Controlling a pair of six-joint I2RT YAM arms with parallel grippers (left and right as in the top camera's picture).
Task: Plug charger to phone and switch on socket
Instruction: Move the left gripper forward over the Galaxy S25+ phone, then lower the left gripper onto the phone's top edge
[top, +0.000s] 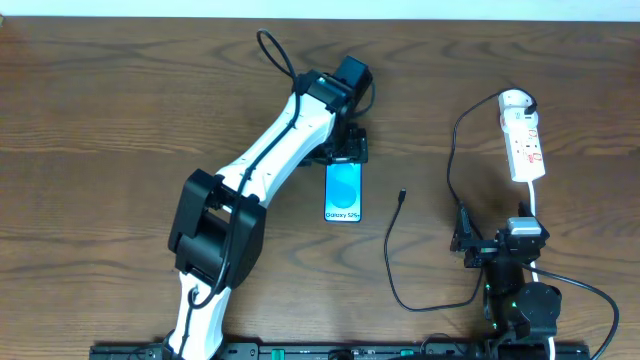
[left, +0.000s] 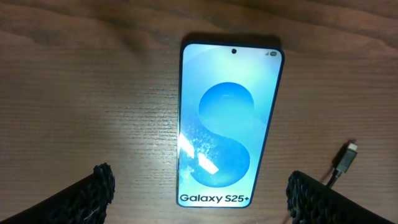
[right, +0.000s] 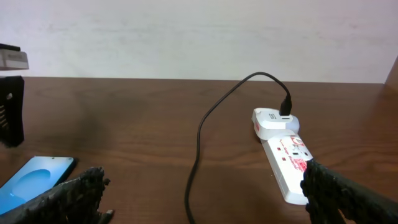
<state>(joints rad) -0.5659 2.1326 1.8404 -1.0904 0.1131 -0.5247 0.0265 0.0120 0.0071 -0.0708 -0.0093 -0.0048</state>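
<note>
The left gripper (left: 200, 194) spreads its fingers (left: 98, 186) wide, straddling the phone (left: 227, 112) without touching it. Right of the phone, the right gripper (right: 205, 193) gapes empty.

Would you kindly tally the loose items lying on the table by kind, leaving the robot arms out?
Phone: 1
Charger cable: 1
Power strip: 1
Total: 3
</note>
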